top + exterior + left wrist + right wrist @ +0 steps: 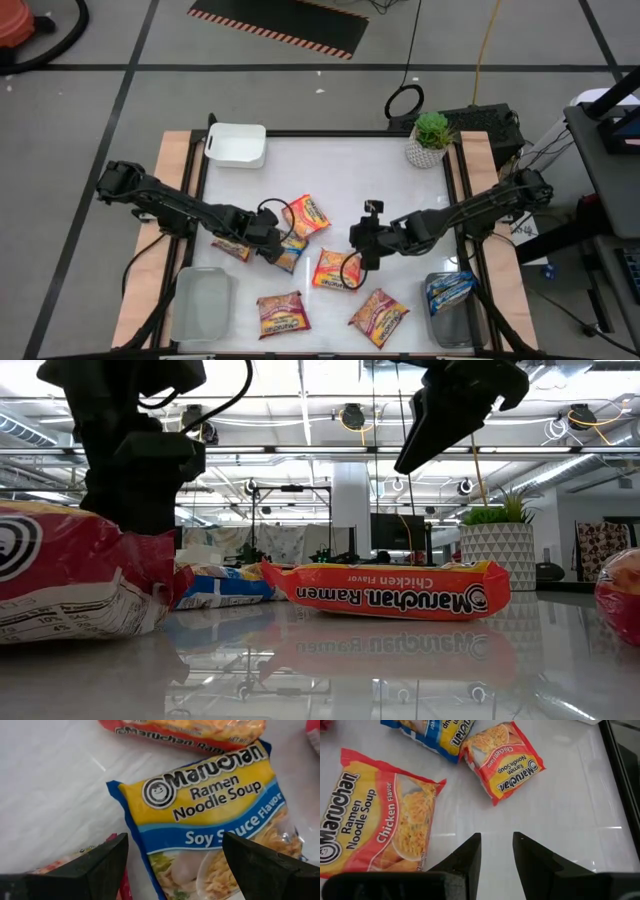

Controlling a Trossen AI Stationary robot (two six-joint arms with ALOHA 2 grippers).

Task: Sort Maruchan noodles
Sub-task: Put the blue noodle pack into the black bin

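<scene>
Packets of Maruchan ramen lie scattered across a white glossy table (330,165), seen from overhead, as two dark robot arms reach toward its centre. At about 9 o'clock from mid-table, the left gripper (275,240) hovers with its fingers spread wide over a blue-and-yellow plastic soy sauce packet (215,820), which lies flat on the surface between the fingertips without being gripped. Just past that packet, toward 12 o'clock, rests an orange-red chicken-flavour packet (308,216). The right gripper (362,243), near the table's middle, holds its fingers a narrow gap apart with nothing between them, beside another orange-red chicken packet (337,270) at 6 o'clock from it. Two dark red packets (283,313) (378,315) lie near the 6 o'clock edge, and a further red packet (230,247) sits under the left arm. One blue packet (450,290) rests inside a clear plastic bin (445,325) at 4 o'clock; a second clear bin (203,305) stands at 8 o'clock. A white rectangular tray (237,144) occupies 11 o'clock and a small potted green plant (430,140) 1 o'clock.
</scene>
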